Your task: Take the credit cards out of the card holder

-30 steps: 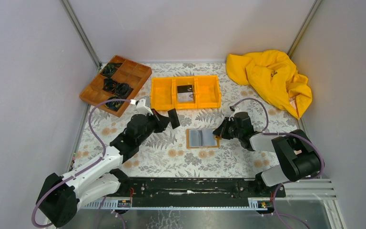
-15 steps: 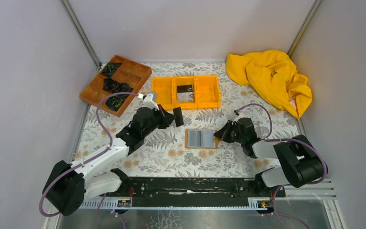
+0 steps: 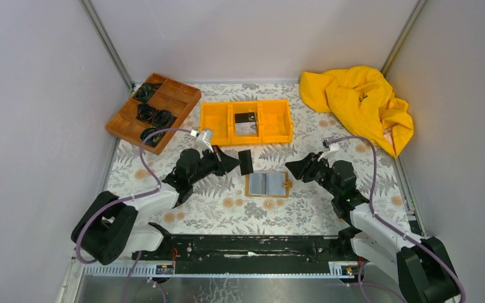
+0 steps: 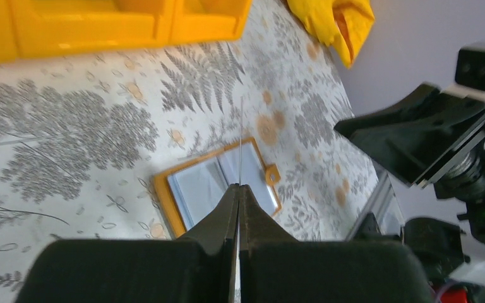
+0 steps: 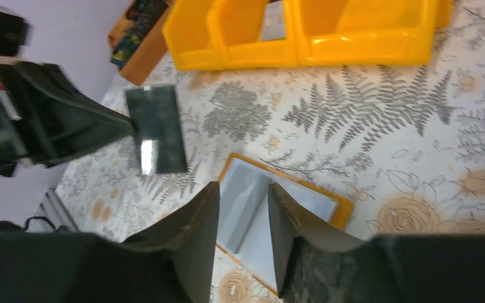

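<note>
One black credit card (image 3: 245,162) pinched edge-on in left gripper (image 3: 236,163), frame centre, upper-left of open card holder (image 3: 268,184). Right gripper (image 3: 292,169) jaws slightly spread, empty, just right of holder.

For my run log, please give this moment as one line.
left hand: shut on black card | right hand: open, near open card holder

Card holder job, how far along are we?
Done: the card holder lies open, and something card-like sits in the middle compartment of the orange bin. In hand: the left gripper pinches a black card. Left: placing it; right gripper hangs open over the holder, any remaining cards hidden.
</note>
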### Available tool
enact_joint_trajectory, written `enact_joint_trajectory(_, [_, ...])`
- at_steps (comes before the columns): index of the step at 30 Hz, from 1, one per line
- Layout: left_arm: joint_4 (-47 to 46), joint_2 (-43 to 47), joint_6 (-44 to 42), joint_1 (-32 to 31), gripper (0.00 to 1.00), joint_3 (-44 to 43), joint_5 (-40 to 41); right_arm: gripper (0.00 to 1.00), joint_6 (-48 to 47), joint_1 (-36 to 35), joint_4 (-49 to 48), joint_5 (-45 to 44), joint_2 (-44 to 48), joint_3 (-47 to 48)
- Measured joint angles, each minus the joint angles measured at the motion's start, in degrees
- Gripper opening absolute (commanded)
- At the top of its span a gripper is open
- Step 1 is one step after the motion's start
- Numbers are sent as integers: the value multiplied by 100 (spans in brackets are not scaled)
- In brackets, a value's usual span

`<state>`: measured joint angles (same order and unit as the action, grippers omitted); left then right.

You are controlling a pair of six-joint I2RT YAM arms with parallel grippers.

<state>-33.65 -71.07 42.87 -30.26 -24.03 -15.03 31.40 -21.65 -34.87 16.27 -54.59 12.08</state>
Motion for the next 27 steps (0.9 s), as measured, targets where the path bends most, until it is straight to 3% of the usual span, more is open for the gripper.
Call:
enact_joint_trajectory(4, [-1108, -555, 203, 7, 0, 337, -708, 48, -101, 0, -15, 354, 267, 46])
enact_joint_trajectory(8, [-2096, -935, 369, 17, 0, 367, -1355, 51, -59, -7, -247, 1110, -201, 227])
enact_joint_trajectory(16, [-4116, -2081, 1086, 42, 0, 361, -2441, 53, 540, -11, -2142, 2424, -1655, 96])
enact_joint_trajectory(20, [-4551, -2516, 1362, 55, 0, 361, -2649, 53, 662, -11, -2568, 2677, -1700, -68])
enact_joint_trajectory(27, [-4872, -2476, 1434, 81, 0, 350, -2809, 52, 651, -11, -2640, 2699, -1679, -68])
